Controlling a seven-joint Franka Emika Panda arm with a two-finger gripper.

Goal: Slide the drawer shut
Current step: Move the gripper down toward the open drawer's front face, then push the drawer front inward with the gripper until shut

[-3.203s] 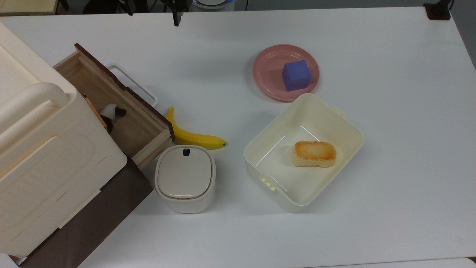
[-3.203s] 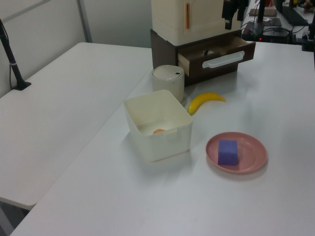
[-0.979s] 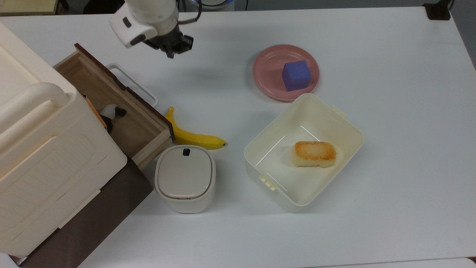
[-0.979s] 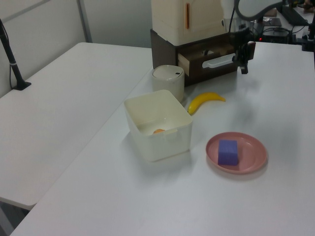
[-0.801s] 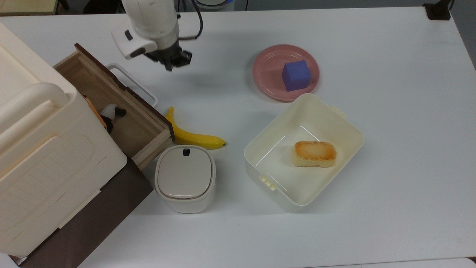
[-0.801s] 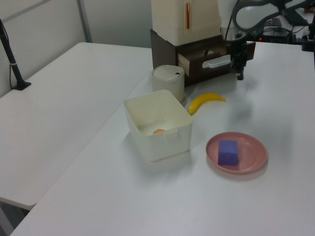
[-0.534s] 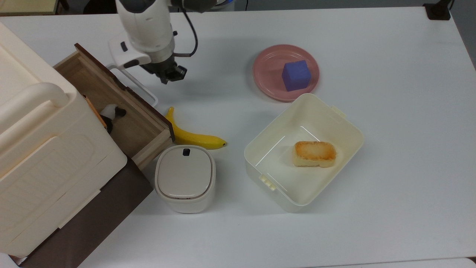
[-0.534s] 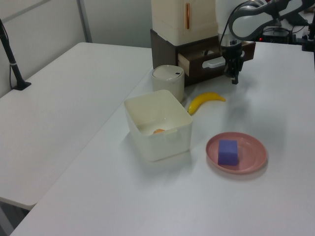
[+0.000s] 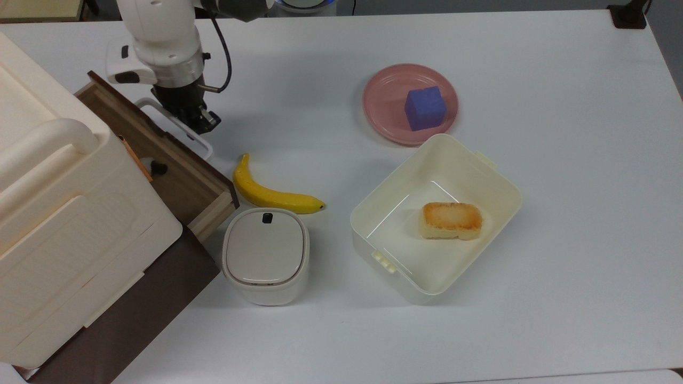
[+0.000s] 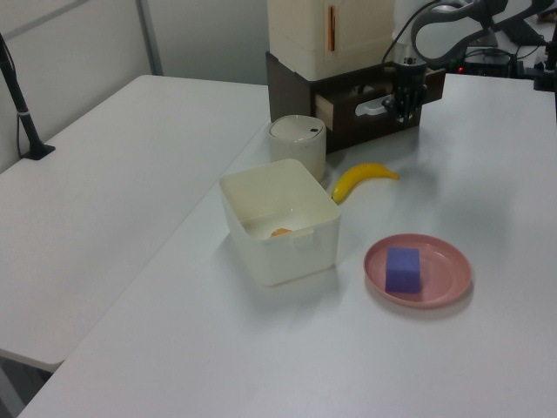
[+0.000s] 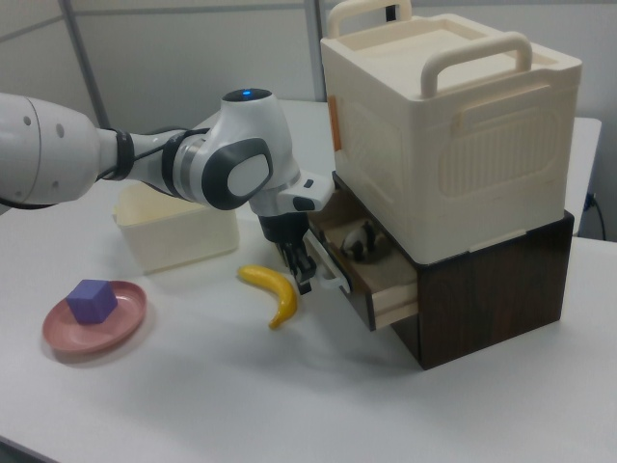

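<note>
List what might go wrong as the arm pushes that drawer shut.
1. The gripper presses at the white handle toward one end of the drawer front, not its middle; an off-centre push could skew and jam it.
2. A small dark object lies inside the drawer; it might catch if it stands tall.
3. The banana lies close to the drawer front, so a slipping gripper could knock it.

From the top view I lose part of the drawer (image 9: 176,176) under the cream case (image 9: 64,224), and the gripper (image 9: 200,121) covers its handle's middle.
</note>
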